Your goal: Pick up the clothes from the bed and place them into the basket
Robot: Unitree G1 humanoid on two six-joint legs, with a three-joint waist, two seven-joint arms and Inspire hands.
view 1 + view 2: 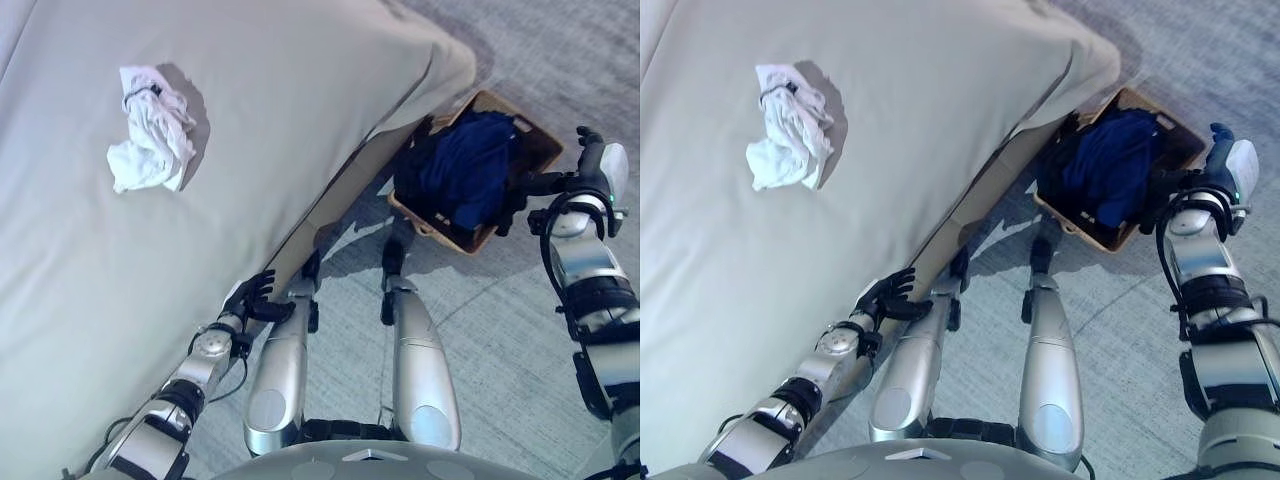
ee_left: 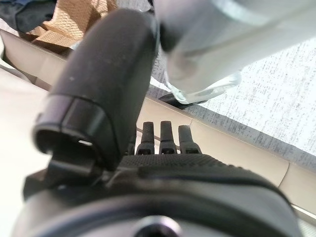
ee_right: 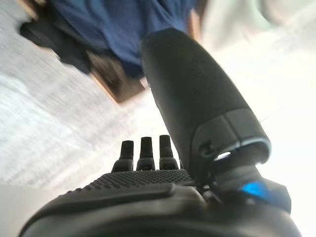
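Leftmost, on the bed [image 1: 300, 100]: one crumpled white garment [image 1: 150, 140], lying alone on the pale cover, well apart from both hands. Next, left hand [image 1: 252, 296]: at the bed's near edge, fingers relaxed and spread, holding nothing; its wrist view shows straight fingers over the mattress side and floor. Next, basket [image 1: 533, 131]: brown, on the grey floor just beside the bed's corner, already holding dark blue clothes [image 1: 470, 165] heaped above its rim. Rightmost, right hand [image 1: 590, 165]: just beside the basket's edge, fingers straight in its wrist view, empty, the blue cloth past them. Step in hand, as judged: between deliveries, one item deposited and the white one outstanding. Next move calls for a reach across the bed to the white garment, fingers closing on a fold, then a carry to the basket
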